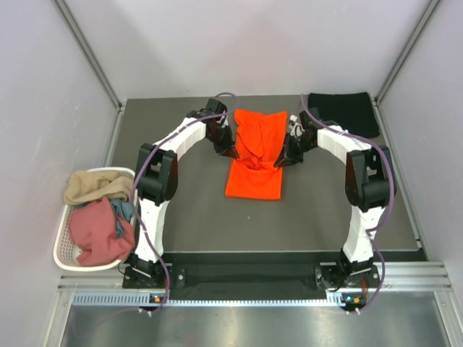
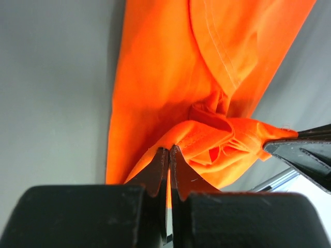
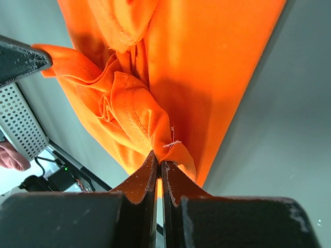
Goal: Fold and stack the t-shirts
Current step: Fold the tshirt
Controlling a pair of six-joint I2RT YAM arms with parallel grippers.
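A bright orange t-shirt [image 1: 255,153] lies in the middle of the grey table, its near and far parts on the table and its middle lifted and bunched between my grippers. My left gripper [image 1: 230,150] is shut on the shirt's left edge [image 2: 155,93]. My right gripper [image 1: 283,157] is shut on its right edge [image 3: 207,67]. Both hold the cloth off the table. In the left wrist view my left gripper [image 2: 169,150] pinches a fold; in the right wrist view my right gripper [image 3: 159,157] does the same. A black shirt [image 1: 344,113] lies folded at the far right. Tan [image 1: 94,185] and dusty pink [image 1: 101,233] shirts sit in the basket.
A white slotted plastic basket [image 1: 64,253] stands at the left edge of the table, off the grey mat. Walls enclose the table on the left, right and far sides. A metal rail [image 1: 253,283] runs along the near edge by the arm bases.
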